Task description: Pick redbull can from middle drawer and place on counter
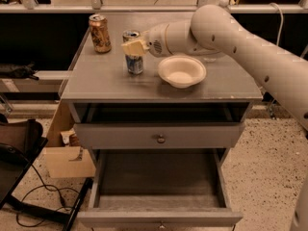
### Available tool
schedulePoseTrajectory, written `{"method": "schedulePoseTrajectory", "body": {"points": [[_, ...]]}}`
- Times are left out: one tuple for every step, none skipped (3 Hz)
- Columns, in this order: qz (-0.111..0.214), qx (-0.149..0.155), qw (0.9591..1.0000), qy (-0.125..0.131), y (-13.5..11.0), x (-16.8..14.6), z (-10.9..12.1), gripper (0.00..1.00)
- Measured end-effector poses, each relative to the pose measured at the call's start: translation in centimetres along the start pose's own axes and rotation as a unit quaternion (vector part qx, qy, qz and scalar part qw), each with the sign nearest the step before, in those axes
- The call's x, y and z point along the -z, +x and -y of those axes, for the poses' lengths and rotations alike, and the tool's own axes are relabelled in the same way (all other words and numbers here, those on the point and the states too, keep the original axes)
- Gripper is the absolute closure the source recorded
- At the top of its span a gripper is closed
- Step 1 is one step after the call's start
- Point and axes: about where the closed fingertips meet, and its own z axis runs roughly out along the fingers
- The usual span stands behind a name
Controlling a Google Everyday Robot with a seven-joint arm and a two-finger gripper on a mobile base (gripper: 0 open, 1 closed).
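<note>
The redbull can [134,61] stands upright on the counter [106,81], left of centre, with its base at or just above the surface. My gripper [134,47] reaches in from the right and is shut on the can's upper part, its cream fingers [131,47] across the can. The middle drawer [159,179] is pulled wide open below and its dark floor holds nothing.
A stouter gold-brown can [99,32] stands at the counter's back left. A white bowl [182,71] sits just right of the redbull can. The drawer above [159,137], with a round knob, is slightly open. A cardboard box [67,160] and cables lie on the floor to the left.
</note>
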Motion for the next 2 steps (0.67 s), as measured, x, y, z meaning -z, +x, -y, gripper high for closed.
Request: {"method": "schedulePoseTrajectory", "body": {"points": [[0.000, 0.000, 1.0000, 0.000, 0.00, 0.00, 0.00, 0.74], [0.000, 0.000, 1.0000, 0.000, 0.00, -0.01, 0.00, 0.43]]}}
